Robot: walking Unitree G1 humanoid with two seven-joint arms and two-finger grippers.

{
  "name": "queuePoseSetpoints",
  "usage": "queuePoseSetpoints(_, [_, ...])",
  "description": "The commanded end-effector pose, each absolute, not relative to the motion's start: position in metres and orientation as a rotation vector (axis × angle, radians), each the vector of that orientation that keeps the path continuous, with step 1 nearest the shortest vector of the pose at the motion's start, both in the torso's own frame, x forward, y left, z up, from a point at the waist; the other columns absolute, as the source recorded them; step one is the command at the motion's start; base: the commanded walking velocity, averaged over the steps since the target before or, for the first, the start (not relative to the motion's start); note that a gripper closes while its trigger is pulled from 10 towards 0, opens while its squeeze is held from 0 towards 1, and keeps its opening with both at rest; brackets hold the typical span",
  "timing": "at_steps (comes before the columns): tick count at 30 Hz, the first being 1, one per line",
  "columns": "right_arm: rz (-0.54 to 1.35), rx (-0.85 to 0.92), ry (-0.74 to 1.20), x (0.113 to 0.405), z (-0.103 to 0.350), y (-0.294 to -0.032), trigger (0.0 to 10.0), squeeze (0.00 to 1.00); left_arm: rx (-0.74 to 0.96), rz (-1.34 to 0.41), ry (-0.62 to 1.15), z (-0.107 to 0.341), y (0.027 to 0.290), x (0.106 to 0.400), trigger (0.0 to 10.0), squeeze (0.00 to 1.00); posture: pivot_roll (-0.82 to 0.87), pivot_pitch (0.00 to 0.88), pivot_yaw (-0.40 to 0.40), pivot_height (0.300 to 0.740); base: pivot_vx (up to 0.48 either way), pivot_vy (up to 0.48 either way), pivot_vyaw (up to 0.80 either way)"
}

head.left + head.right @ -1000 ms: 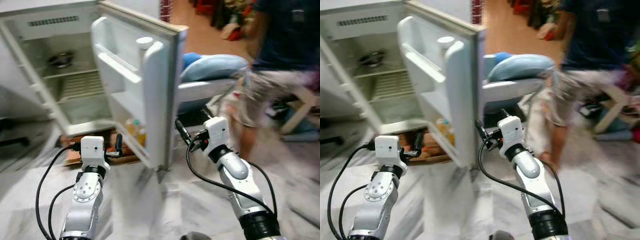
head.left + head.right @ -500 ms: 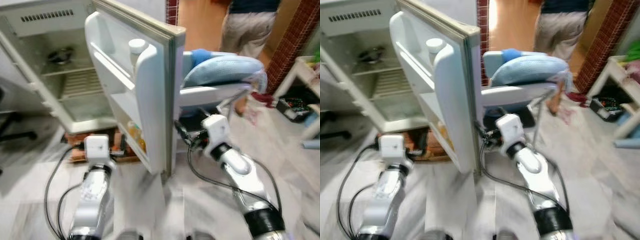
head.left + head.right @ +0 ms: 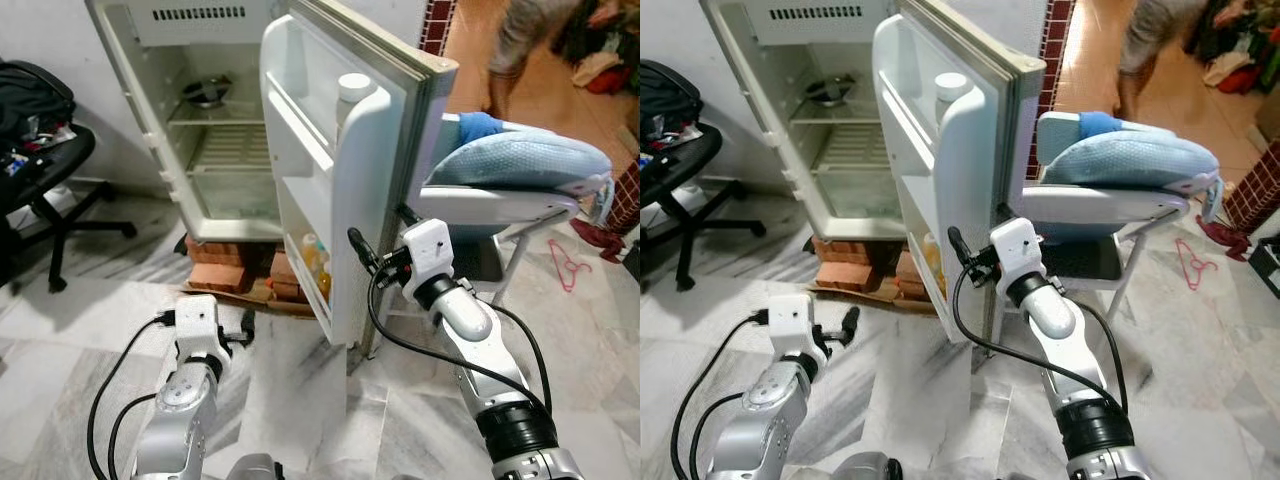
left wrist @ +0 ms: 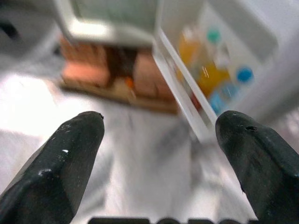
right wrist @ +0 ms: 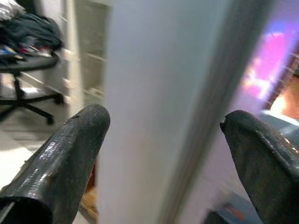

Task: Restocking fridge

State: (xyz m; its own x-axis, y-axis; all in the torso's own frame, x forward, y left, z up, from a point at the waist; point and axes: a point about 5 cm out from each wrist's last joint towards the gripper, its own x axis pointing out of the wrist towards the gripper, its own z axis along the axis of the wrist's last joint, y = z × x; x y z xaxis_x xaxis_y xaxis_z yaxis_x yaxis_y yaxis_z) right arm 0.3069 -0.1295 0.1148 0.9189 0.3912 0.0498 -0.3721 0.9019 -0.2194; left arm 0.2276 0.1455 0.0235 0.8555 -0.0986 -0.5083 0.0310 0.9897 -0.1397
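The white fridge (image 3: 215,120) stands open on bricks, its door (image 3: 345,190) swung out toward me. A metal bowl (image 3: 207,93) sits on the top inner shelf. The door holds a white-capped bottle (image 3: 353,92) high up and orange drink bottles (image 3: 316,265) in its lowest shelf, also seen as bottles (image 4: 208,70) in the left wrist view. My right gripper (image 3: 380,235) is open and straddles the door's outer edge (image 5: 163,107). My left gripper (image 3: 246,326) is open and empty, low over the floor in front of the bricks.
A person (image 3: 525,40) walks at the far right. A folding chair with a blue cushion (image 3: 520,165) stands just behind the door. A black office chair (image 3: 45,175) with a bag is at the left. A pink hanger (image 3: 563,270) lies on the marble floor.
The camera has swung, so the fridge sits more to the right and the office chair has come into view. The person has walked off toward the back. Both grippers have moved, the left one also lower.
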Motion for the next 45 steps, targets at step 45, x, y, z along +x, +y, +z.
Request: queuePoseSetpoints(45, [0.413,-0.070,0.092,0.283,0.077,-0.129,10.0,0.00,0.054,-0.297,0.497,0.039,0.124,0.229,10.0,0.00,0.07,0.056,0.041,0.740,0.000,0.098,-0.03])
